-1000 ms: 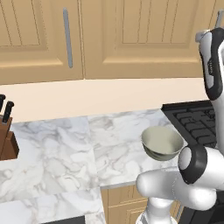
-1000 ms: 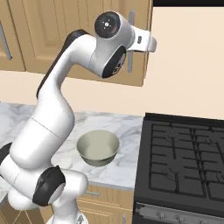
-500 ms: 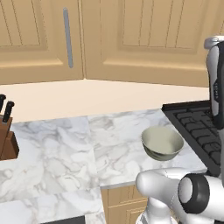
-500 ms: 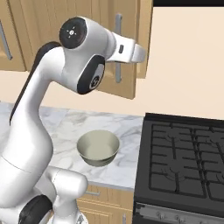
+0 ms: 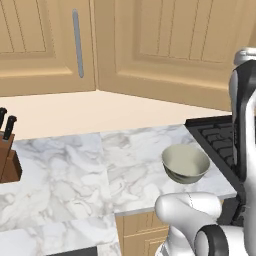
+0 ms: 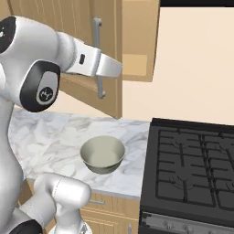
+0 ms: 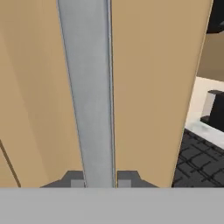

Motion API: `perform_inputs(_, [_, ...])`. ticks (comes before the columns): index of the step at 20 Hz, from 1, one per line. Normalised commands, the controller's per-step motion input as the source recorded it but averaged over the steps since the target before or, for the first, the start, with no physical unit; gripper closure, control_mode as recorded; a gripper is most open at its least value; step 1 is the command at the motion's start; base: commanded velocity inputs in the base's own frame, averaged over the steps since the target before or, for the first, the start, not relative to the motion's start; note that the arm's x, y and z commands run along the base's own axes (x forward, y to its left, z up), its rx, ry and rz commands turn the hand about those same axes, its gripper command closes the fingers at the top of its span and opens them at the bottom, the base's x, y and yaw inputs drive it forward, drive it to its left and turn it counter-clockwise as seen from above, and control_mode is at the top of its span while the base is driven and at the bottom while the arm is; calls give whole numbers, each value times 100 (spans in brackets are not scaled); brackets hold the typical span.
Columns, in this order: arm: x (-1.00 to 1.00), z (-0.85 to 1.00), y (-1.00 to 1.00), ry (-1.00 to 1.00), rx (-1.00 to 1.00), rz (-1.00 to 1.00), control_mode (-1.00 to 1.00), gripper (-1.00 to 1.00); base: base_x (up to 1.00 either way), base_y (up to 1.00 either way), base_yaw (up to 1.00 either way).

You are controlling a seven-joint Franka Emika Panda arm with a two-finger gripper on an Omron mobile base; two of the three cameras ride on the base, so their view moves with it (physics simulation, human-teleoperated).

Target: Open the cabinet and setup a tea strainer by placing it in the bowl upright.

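Note:
My gripper [image 7: 99, 180] is shut on the long grey bar handle [image 7: 89, 96] of the cabinet door [image 7: 148, 87]; the bar runs up between my two finger tips. From the right base, the hand [image 6: 103, 68] holds the handle [image 6: 97, 50] and the tan cabinet door [image 6: 68, 18] stands swung out from the wall, with a slice of the inside [image 6: 139, 41] showing. The pale bowl [image 6: 103, 154] sits upright on the marble counter below, also seen as the bowl [image 5: 186, 162] beside the stove. The tea strainer is hidden.
A black gas stove [image 6: 192, 169] lies right of the bowl. A wooden knife block [image 5: 7, 155] stands at the counter's far left. Another wall cabinet door with a grey handle [image 5: 76, 42] is shut at the upper left. Drawer fronts [image 6: 107, 203] sit under the counter edge.
The door has swung further out from the wall, its handle travelling left in the right base view with my hand on it. The bowl has stayed put.

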Motion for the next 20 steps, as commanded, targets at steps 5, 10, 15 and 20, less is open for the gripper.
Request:
perform_inputs(5, [-100,0,33,3,0,-14,-100,100,0,0,0])
perform_inputs(10, [-100,0,33,1,0,-12,-100,100,0,0,0])
perform_inputs(15, [-72,-2,33,3,0,-11,-100,100,0,0,0])
perform_inputs(20, [-51,0,30,1,0,-12,-100,-100,0,0,0])
